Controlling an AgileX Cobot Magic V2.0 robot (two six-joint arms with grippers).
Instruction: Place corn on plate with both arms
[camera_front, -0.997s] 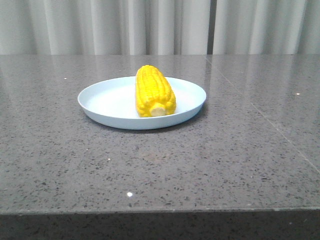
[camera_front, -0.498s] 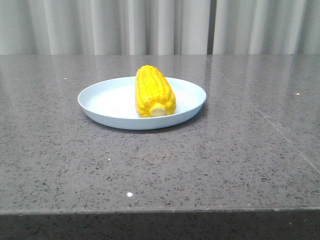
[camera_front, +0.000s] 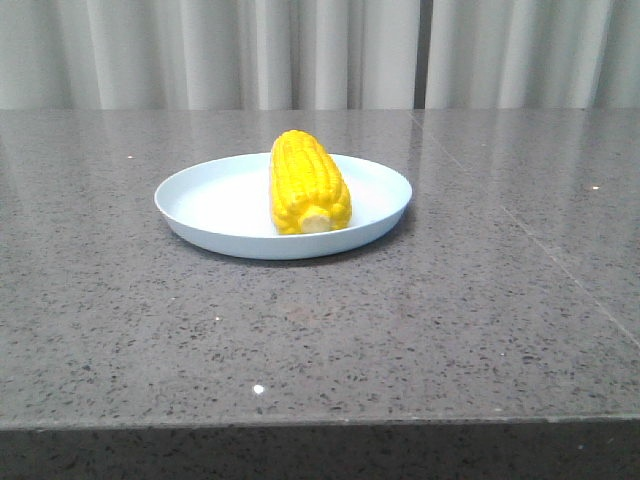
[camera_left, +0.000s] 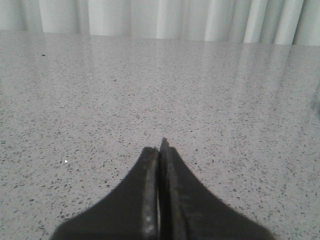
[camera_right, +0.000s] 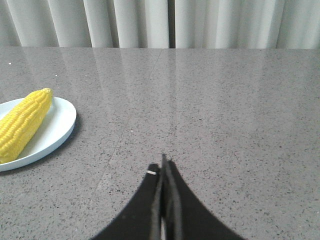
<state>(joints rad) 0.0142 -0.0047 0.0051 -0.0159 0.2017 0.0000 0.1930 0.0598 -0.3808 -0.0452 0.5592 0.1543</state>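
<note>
Nearest the robot, both arms were held well above the front part of the worktop (camera_front: 420, 330), out of the front view altogether. The left claw (camera_left: 160, 150) had its two dark fingers pressed flat together, with nothing between them, and only bare speckled stone ahead of it. The right claw (camera_right: 162, 167) was likewise closed tight and empty, its tips pointing out across the stone, well apart from the plate (camera_right: 60, 127). Folded shut and parked clear like this, neither claw could snag the dish, which suggested a rest pose, not a reach.

Farther in, about midway between the front and back edges and a little left of the worktop's centre line, the pale blue plate (camera_front: 215, 235) sat flat on the stone. The corn (camera_front: 308, 180) lay on it lengthwise, pale stub end toward the front edge and tip toward the back, resting in the right half of the dish and inside the rim. Lying on its side within that low rim, it had little room to roll off. Judged from this, the placing looked finished.

Beyond the back edge hung pale pleated curtains (camera_front: 320, 50).
</note>
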